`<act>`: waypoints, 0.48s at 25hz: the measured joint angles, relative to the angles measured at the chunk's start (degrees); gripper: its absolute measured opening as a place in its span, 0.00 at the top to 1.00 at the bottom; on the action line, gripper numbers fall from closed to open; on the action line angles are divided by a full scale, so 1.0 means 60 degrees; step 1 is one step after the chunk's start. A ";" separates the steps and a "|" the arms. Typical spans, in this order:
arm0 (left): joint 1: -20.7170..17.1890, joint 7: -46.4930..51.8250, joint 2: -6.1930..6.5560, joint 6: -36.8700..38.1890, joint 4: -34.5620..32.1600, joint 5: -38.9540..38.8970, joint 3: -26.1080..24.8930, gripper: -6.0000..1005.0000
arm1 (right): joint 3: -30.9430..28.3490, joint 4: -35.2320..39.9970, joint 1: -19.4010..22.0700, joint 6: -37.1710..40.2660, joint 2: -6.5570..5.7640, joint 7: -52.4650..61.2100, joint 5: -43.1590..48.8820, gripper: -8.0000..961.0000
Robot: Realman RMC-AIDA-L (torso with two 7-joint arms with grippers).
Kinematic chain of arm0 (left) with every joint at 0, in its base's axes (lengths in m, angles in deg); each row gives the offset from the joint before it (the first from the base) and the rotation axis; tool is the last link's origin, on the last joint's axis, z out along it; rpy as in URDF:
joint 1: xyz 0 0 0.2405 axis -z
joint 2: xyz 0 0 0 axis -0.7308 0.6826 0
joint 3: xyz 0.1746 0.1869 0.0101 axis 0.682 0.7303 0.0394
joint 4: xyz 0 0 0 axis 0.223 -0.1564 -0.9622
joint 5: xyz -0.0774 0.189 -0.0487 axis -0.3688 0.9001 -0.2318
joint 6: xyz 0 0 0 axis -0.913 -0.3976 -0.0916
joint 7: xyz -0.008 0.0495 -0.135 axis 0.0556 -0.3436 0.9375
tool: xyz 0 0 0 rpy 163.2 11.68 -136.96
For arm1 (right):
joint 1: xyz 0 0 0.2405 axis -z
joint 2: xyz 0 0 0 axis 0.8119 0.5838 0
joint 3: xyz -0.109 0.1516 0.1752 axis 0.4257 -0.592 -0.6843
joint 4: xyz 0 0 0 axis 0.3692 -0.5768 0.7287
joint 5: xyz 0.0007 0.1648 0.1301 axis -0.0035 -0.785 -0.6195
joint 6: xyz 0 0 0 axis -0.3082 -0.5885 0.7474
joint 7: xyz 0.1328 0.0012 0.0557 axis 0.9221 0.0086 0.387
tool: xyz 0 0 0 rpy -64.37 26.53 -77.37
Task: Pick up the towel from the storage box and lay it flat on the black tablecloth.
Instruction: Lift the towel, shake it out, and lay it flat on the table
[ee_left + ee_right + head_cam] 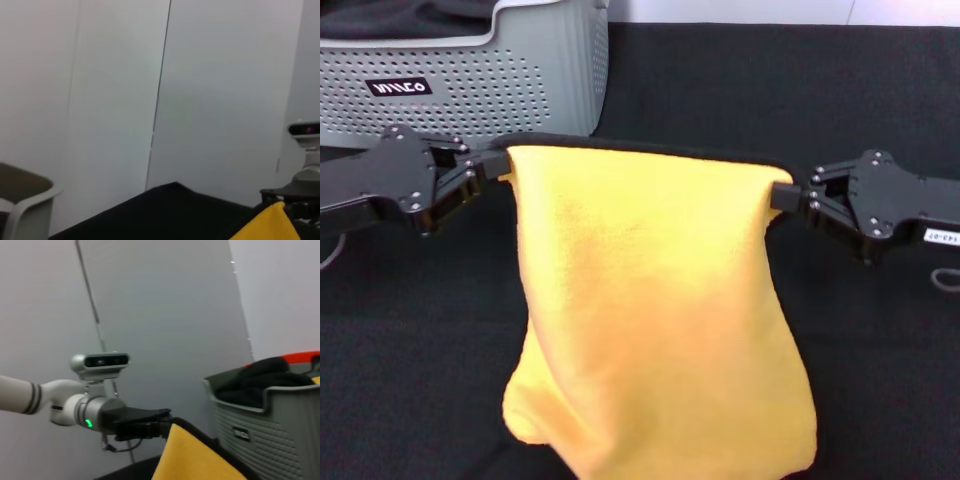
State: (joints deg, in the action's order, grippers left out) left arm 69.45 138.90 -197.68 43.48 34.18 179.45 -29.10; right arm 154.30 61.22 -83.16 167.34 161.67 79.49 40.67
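The left gripper [500, 165] is closed on one upper corner of the towel [650, 300], and the right gripper [782, 195] is closed on the other upper corner. Between the two grippers the top edge of the towel is pulled into an almost straight line, with its thin black edging visible along it. The edge sits a little higher at the left gripper than at the right one.

Below both grippers the towel hangs down with its bright yellow-orange side toward the head camera. The cloth becomes narrower under the grippers and then bulges out again near the bottom of the view (the lowest part is cut off there, so I cannot tell if it touches anything).

Under the towel and the two arms lies the black tablecloth [880, 330], which spreads out on both sides of the grippers. The storage box [520, 85] stands behind the left gripper, near to it, on the far side of the cloth. It is a pale grey-green perforated basket with a black label [398, 87] in white letters, and some dark fabric [400, 18] shows inside it.

In the right wrist view the left gripper [162, 430] appears farther off, holding the yellow corner of the towel [192, 460], with the storage box [270, 425] just beside it. The left wrist view shows a small yellow piece of the towel [267, 225] and the tablecloth [165, 210].
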 joint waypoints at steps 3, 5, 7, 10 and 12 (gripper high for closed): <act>0.0086 -0.0111 -0.0051 -0.0425 0.0016 0.0028 0.0015 0.98 | -0.0024 -0.0068 -0.0111 -0.0464 -0.0013 0.0022 0.0039 0.98; 0.0142 -0.0176 -0.0097 -0.0735 0.0017 0.0075 0.0020 0.98 | -0.0025 -0.0071 -0.0137 -0.0723 -0.0029 0.0026 0.0048 0.98; 0.0219 -0.0249 -0.0145 -0.1097 0.0017 0.0167 0.0015 0.98 | -0.0026 -0.0072 -0.0164 -0.0990 -0.0055 0.0031 0.0050 0.98; 0.0315 -0.0309 -0.0208 -0.1559 0.0018 0.0287 0.0028 0.98 | -0.0026 -0.0081 -0.0207 -0.1327 -0.0119 0.0060 0.0063 0.98; 0.0391 -0.0359 -0.0265 -0.1843 0.0018 0.0402 0.0037 0.98 | -0.0026 -0.0087 -0.0223 -0.1505 -0.0165 0.0077 0.0066 0.98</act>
State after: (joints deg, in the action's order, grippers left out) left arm 71.80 136.75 -199.28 32.43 34.29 181.86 -28.87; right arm 154.15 60.69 -84.50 158.31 160.68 79.95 41.06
